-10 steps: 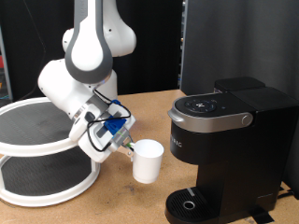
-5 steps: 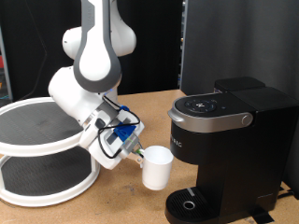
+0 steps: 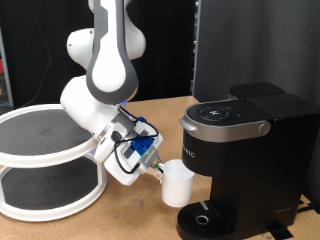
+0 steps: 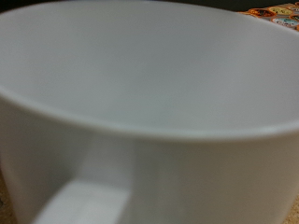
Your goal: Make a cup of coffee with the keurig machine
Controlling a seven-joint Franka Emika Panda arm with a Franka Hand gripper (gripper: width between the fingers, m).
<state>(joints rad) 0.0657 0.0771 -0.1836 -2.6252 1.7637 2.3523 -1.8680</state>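
Note:
The cup [image 3: 179,183], a plain white mug, hangs in the air just at the exterior view's left of the keurig machine [image 3: 245,160], above and beside its drip tray [image 3: 205,218]. My gripper [image 3: 160,168] is shut on the cup at its side facing the arm and holds it upright. The keurig machine is black with a silver-grey lid handle and its lid is down. In the wrist view the cup [image 4: 140,112] fills the whole picture, with its handle at the lower left; the fingers do not show there.
A white two-tier round stand [image 3: 45,160] sits at the exterior view's left on the wooden table [image 3: 150,215]. A black panel [image 3: 250,45] stands behind the machine. The arm's white body [image 3: 100,90] leans over the table's middle.
The gripper has carried the cup towards the exterior view's right and slightly down, from beside the round stand to close against the machine's front, just above the drip tray.

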